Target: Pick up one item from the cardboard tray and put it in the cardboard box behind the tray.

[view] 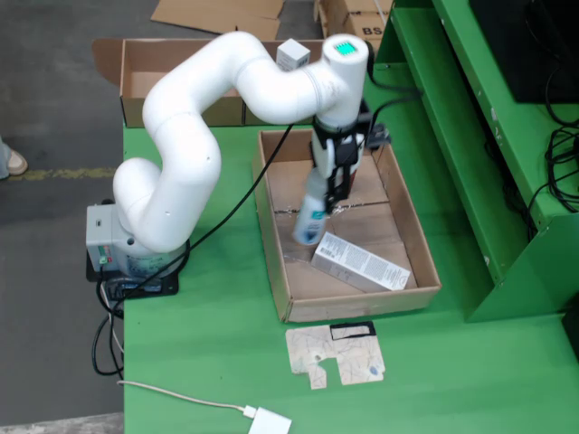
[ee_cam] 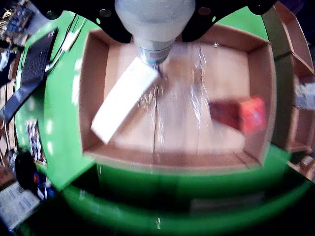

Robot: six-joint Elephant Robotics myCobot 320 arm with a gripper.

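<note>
The claw, centre of the fixed view, hangs over the cardboard tray with a white bottle dangling bottom-down beneath it, the bottle's base close to or just clear of the tray floor; it appears to be pinching the bottle near its top, though the fingers themselves are masked by the black mount. In the riding view the bottle fills the top centre of the frame. By these pictures the pick looks made or nearly made, while the carry to the cardboard box at the upper left of the fixed view, behind the tray on the green worktop, is yet to come. A white carton lies flat in the tray below the bottle. A red box shows at right in the riding view only; the arm hides it in the fixed view. Motion blur smears the riding view.
</note>
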